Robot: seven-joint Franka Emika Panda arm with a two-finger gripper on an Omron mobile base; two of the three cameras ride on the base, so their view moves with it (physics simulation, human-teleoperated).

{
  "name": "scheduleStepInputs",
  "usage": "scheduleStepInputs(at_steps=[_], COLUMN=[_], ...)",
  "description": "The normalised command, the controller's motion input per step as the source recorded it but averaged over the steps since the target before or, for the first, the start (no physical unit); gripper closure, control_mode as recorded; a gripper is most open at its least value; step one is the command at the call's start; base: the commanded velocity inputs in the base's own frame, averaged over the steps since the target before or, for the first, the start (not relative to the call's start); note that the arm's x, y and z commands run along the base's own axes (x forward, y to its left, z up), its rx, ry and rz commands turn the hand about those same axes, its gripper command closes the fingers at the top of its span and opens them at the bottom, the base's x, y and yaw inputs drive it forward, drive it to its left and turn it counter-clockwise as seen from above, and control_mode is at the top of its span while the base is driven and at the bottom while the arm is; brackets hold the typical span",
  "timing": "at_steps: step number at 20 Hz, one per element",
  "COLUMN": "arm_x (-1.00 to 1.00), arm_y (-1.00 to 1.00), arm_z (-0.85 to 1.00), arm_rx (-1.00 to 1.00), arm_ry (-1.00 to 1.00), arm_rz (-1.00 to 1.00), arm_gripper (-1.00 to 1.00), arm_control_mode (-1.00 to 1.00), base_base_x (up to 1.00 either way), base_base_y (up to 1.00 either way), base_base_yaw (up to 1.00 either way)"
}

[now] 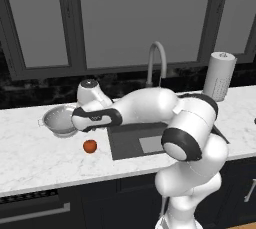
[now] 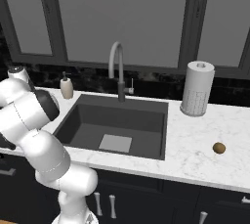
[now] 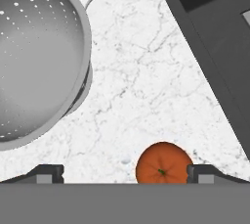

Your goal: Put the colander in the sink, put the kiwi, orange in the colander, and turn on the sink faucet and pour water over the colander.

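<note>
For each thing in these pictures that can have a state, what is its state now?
colander: upright and empty, on the counter left of the sink.
sink: empty and dry.
sink faucet: off, no stream.
orange: on the counter, between colander and sink.
kiwi: on the counter, right of the sink.
gripper: open, above the counter, holding nothing.
paper towel roll: standing upright.

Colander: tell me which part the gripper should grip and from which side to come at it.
Grip the rim of the colander, probably from above, one finger inside the bowl and one outside. It sits upright on the counter with its mouth open upward, far too wide to span, and its loop handles are small. The rim edge facing the orange looks nearest the gripper.
</note>
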Motion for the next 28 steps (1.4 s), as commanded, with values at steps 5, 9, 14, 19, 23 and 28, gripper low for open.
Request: scheduleStepInputs(at_steps=[5,9,14,19,23,28], arm_x=[0.04,0.14,0.19,0.25,0.22,0.15], arm_y=[0.01,0.06,0.11,0.13,0.14,0.15], arm_z=[0.00,0.00,-0.01,-0.01,-0.07,-0.25], arm_rx=[0.00,0.00,0.00,0.00,0.00,0.00], arm_ry=[0.00,0.00,0.00,0.00,0.00,0.00], arm_rz=[0.00,0.00,0.00,0.00,0.00,0.00], arm_gripper=[-1.00,-1.00,-1.00,-1.00,-1.00,-1.00], arm_control_mode=[-1.00,-1.00,-1.00,-1.00,-1.00,-1.00], base_base_x=[0.00,0.00,0.00,0.00,0.00,0.00], base_base_y=[0.00,0.00,0.00,0.00,0.00,0.00], base_base_yaw=[0.00,0.00,0.00,0.00,0.00,0.00])
